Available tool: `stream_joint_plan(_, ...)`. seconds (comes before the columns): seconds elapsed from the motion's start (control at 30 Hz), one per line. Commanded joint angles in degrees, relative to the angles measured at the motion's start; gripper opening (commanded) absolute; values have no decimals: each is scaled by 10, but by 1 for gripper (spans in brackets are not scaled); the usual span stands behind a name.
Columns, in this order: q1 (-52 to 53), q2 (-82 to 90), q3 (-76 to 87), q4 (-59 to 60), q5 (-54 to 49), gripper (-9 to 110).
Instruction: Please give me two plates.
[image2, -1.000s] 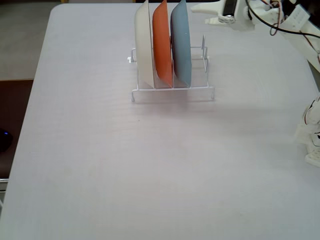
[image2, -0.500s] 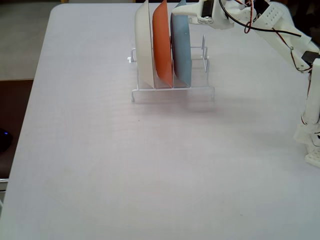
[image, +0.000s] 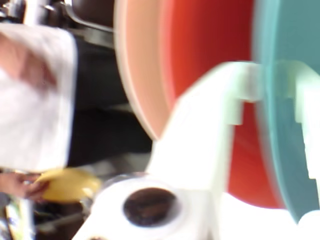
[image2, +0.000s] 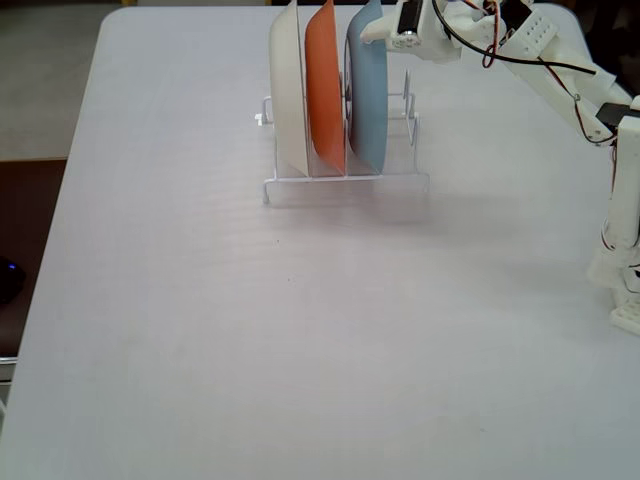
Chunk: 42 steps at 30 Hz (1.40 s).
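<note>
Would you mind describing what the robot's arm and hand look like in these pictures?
The arm is built of white plastic segments, one perforated with small holes, with black motor blocks at the joints. Thin red and black cables loop along its top. The hand is also white plastic; the blurred wrist view shows white fingers above a dark round disc.

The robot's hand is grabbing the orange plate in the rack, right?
Not quite. In the fixed view the hand is at the top of the blue plate, the rightmost one in the rack. The orange plate stands untouched in the middle.
</note>
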<state>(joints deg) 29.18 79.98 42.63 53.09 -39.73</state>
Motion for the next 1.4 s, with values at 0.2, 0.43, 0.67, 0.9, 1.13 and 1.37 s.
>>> stream_joint_plan(0.2, 21, 23, -217, 22, 80, 0)
stream_joint_plan(0.43, 26, 103, -226, 49, 141, -1)
stream_joint_plan(0.67, 28, 173, -226, 112, 192, -1)
stream_joint_plan(0.9, 4, 236, -226, 184, 250, -1)
stream_joint_plan(1.13, -53, 279, -226, 208, 301, -1)
stream_joint_plan(1.37, -167, 305, -226, 165, 350, -1)
